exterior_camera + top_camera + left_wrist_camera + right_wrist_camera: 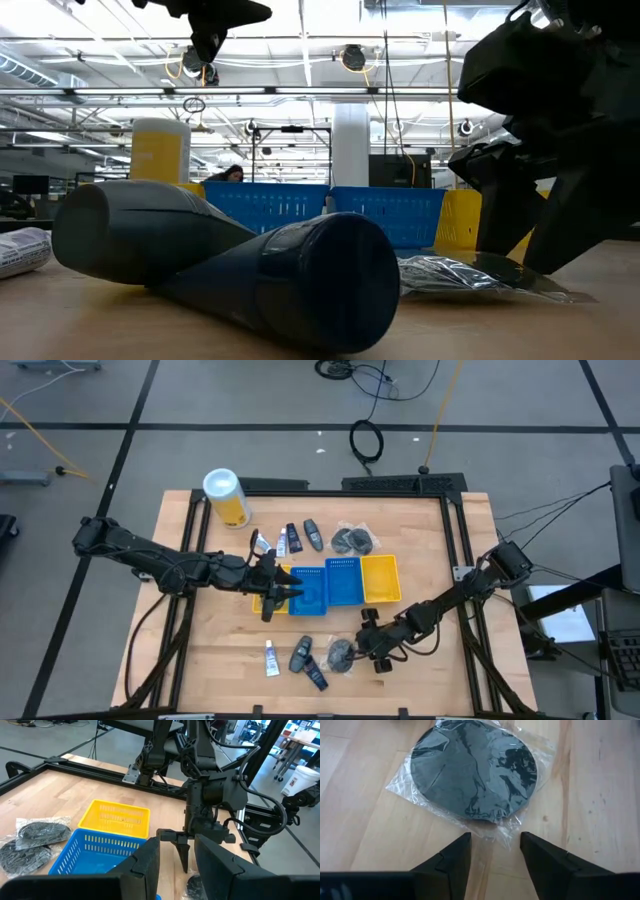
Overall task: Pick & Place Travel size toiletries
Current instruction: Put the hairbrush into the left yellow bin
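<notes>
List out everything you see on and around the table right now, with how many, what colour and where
Canister: one, yellow with white lid, far left of table.
Bins: blue ones in the middle, a yellow one on the right end of the row, another yellow one partly hidden under the left gripper.
Far group of toiletries: white tubes, dark bottles, two clear packets with dark round contents, beyond the bins.
Near group: one white tube, two dark bottles, one clear packet with a dark disc, near edge.
Cables: black, on the floor beyond the table.
Left gripper: over the bins' left end.
Right gripper: open, fingers either side of the near packet's edge.
</notes>
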Controlling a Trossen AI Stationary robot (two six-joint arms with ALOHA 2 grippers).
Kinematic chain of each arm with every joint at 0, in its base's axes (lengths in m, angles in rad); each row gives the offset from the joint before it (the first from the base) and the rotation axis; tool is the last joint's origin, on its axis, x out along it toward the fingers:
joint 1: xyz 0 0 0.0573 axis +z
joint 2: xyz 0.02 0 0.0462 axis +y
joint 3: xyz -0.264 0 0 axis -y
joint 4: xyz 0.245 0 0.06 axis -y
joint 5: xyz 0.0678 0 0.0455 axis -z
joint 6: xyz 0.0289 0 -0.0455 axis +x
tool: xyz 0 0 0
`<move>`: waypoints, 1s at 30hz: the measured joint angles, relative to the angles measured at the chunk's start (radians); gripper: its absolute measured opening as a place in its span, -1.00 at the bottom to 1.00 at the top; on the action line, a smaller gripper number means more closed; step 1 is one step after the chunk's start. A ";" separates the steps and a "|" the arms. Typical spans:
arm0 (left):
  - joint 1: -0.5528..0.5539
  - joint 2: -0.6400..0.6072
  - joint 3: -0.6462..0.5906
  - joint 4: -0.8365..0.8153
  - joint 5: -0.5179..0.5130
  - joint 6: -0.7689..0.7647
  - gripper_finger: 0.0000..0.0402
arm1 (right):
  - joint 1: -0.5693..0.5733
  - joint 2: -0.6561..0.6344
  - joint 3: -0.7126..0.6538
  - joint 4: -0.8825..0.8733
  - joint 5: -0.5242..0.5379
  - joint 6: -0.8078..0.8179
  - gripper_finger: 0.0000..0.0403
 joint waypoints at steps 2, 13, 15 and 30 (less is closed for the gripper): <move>0.000 0.000 0.000 0.000 0.000 0.000 -0.40 | 0.000 0.000 0.000 0.001 0.003 0.000 -0.28; 0.000 0.000 0.000 -0.010 0.000 0.000 -0.40 | -0.002 0.003 -0.002 0.037 0.007 -0.034 -0.99; 0.000 0.000 0.000 -0.017 0.000 0.000 -0.40 | -0.002 0.003 -0.002 0.037 0.006 -0.034 -1.00; 0.001 0.000 0.000 -0.011 0.000 -0.002 -0.40 | 0.012 -0.220 -0.004 -0.011 0.189 -0.143 -1.00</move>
